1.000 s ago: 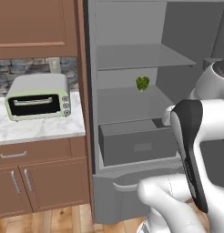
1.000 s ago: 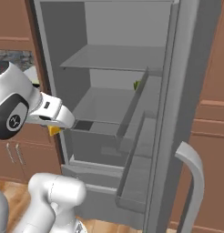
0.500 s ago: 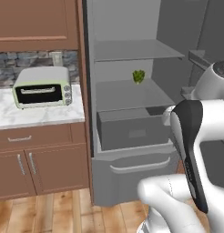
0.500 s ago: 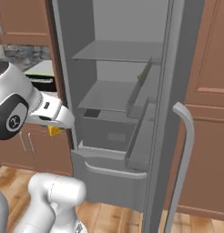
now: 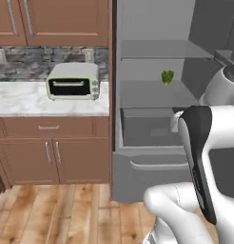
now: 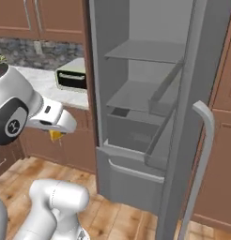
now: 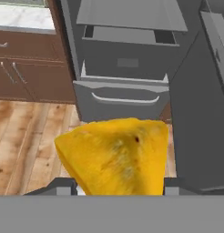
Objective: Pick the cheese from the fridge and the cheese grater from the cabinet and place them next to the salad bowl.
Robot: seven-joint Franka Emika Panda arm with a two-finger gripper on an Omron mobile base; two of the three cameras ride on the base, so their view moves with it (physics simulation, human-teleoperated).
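Hand view | tool (image 7: pixel 118 184) partly spread, pinching cheese (image 7: pixel 116 157) between its tips | fridge (image 7: pixel 132 68) open beyond

A white Franka arm (image 5: pixel 204 157) of smooth, rounded glossy segments, seen from behind. One link carries a long black panel down its side, tapering toward the bottom. A round dark grey joint cap (image 6: pixel 13 125) bears a small pale logo mark. Behind the fingers sits a white boxy hand housing (image 6: pixel 54 119) with a small dark slot on its flank.
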